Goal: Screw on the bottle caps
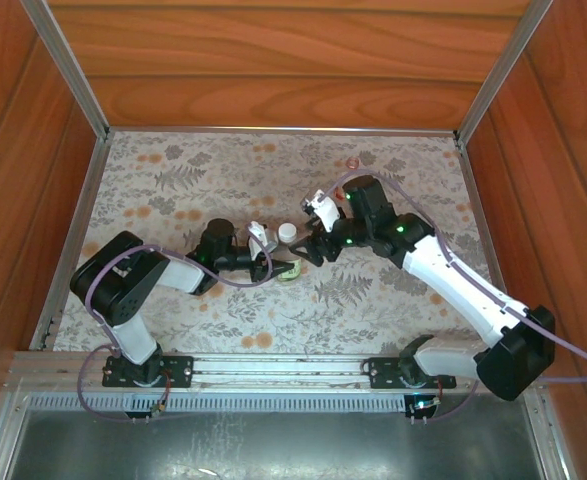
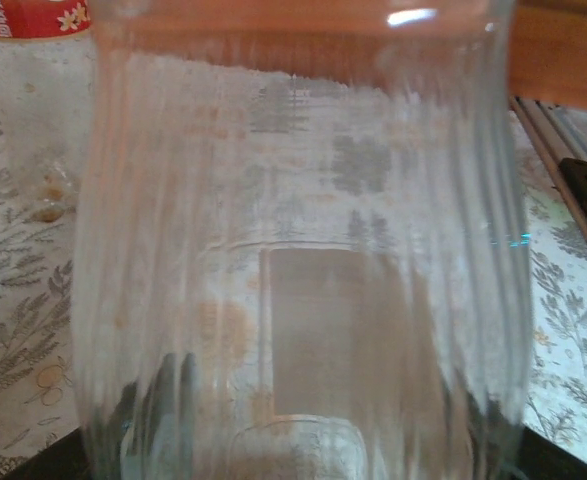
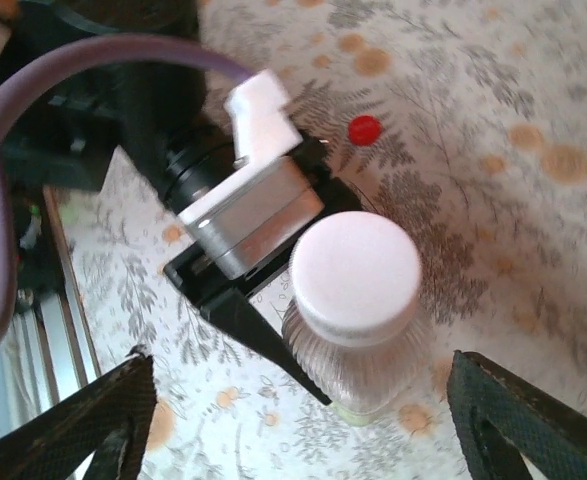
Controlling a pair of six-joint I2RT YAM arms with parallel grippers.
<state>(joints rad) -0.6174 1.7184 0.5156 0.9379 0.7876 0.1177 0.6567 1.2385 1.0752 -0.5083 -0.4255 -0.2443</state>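
Note:
A clear ribbed bottle (image 3: 373, 365) with a green-yellow label (image 1: 288, 269) stands upright mid-table. A white cap (image 3: 358, 272) sits on its neck (image 1: 287, 231). My left gripper (image 1: 268, 258) is shut on the bottle's body, which looms close in the left wrist view (image 2: 303, 260); one black finger (image 3: 248, 325) lies against its side. My right gripper (image 3: 313, 430) hovers just above the white cap, open, with its fingers wide on either side and not touching it. A red cap (image 3: 364, 128) lies loose on the cloth. The other bottle (image 1: 353, 160), with a reddish band (image 2: 28, 18), stands at the back right.
The floral cloth (image 1: 173, 180) covers the table inside wooden walls (image 1: 273, 70). A metal rail (image 1: 273, 372) runs along the near edge by the arm bases. A purple cable (image 3: 93, 60) loops off the left wrist close to the bottle.

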